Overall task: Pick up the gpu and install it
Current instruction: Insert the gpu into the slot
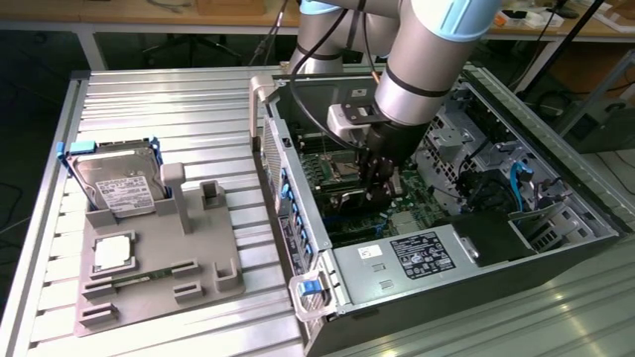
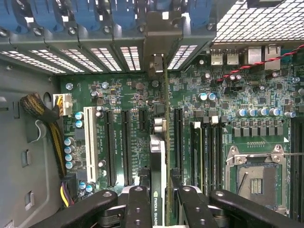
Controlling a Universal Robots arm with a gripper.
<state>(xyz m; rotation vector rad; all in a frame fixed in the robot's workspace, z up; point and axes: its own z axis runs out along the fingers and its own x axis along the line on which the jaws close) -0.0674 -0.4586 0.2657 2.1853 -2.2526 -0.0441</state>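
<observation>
Right, I've got the arm (image 1: 427, 67) reaching down into the open computer case (image 1: 266, 141), and the gripper (image 2: 160, 192) is clamped narrow on the gpu (image 2: 158, 159), one finger against each flat side. Through the wrist view I'm looking along the card edge-on. It has a thin black body, with a label reading NVIDIA QUADRO showing between the fingers (image 2: 137, 209). Its far end runs up to a dark bracket (image 2: 156, 33) at the row of rear slot openings, under the blue latches (image 2: 95, 14).

The card stands upright over the green motherboard (image 2: 123, 85), lined up between two of the long black slots (image 2: 126, 147). The white slot (image 2: 89, 142) is well off to one side of it and the CPU socket (image 2: 256, 178) is off to the other. I can't tell whether its lower edge is touching the board or hanging just above it.

Over on the exterior view's left, the grey fixture tray (image 1: 189, 253) sits on the ribbed aluminium table (image 1: 169, 97), well apart from the gripper. On the tray, the hard drive (image 1: 119, 182) stands upright in its blue frame. The processor chip (image 1: 114, 251) lies flat just in front of it, with the green RAM stick (image 1: 134, 280) low beside that. Inside the case, the power supply (image 1: 417, 256) fills the near corner, just beside where the gripper hangs
</observation>
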